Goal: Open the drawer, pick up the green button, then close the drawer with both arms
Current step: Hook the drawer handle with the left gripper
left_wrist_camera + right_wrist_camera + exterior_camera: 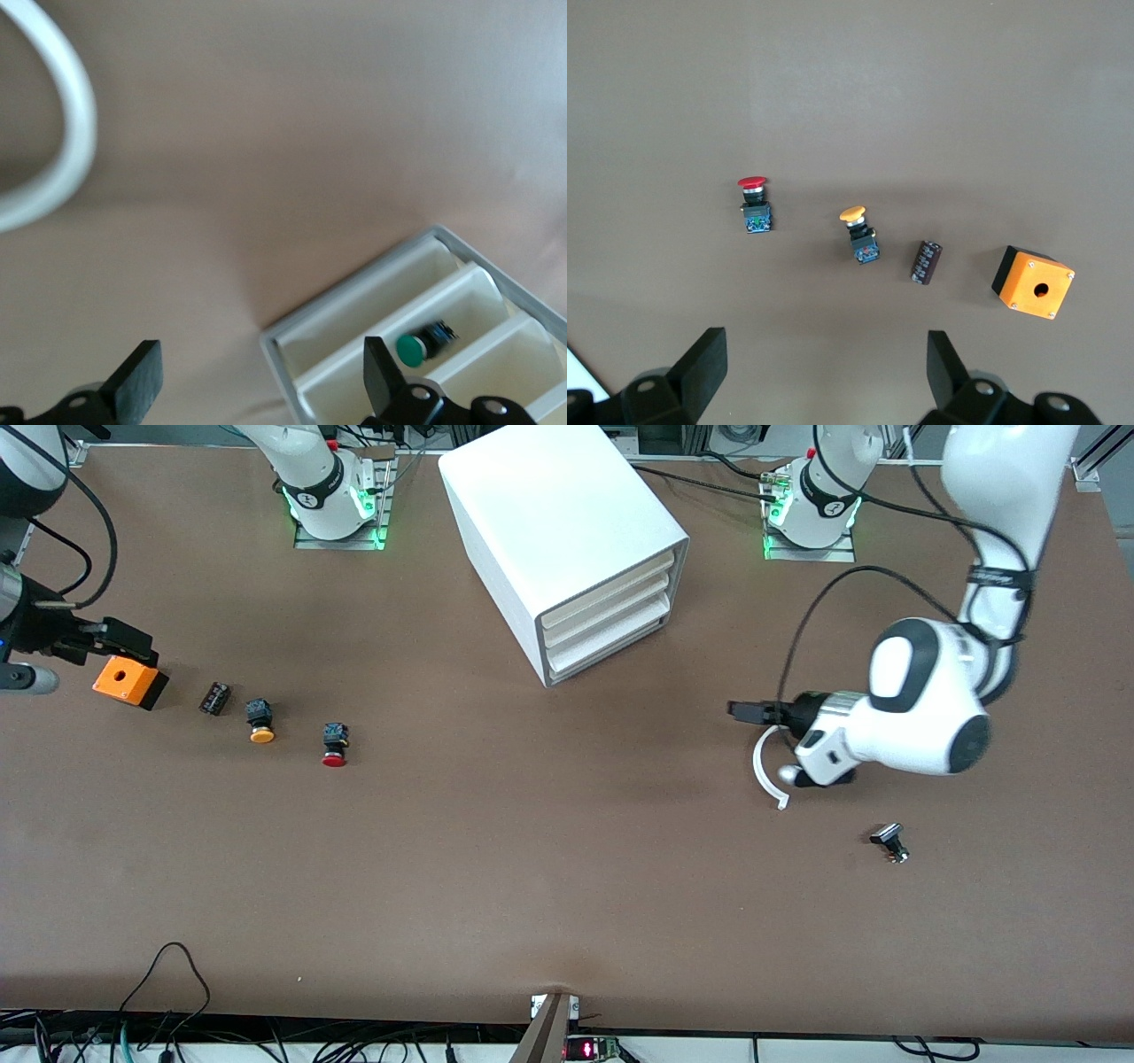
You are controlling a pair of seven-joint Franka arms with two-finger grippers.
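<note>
The white cabinet (558, 514) stands at the back middle of the table. All three of its drawers look pushed in, and the lowest drawer (611, 646) is just above the table. In the left wrist view the cabinet's front (354, 305) shows a green-capped button (412, 348) lying in one drawer; I cannot tell which one. My left gripper (740, 710) (261, 381) is open and empty. It is well above the table toward the left arm's end and points at the cabinet front. My right gripper (128, 642) (826, 367) is open and empty above the orange box (129, 681).
Beside the orange box (1034, 282) lie a small black cylinder (214, 697) (926, 263), a yellow-capped button (260, 721) (859, 235) and a red-capped button (335, 745) (754, 205). A small black part (889, 841) lies nearer the front camera than the left gripper. A white curved piece lies on the table by the left gripper.
</note>
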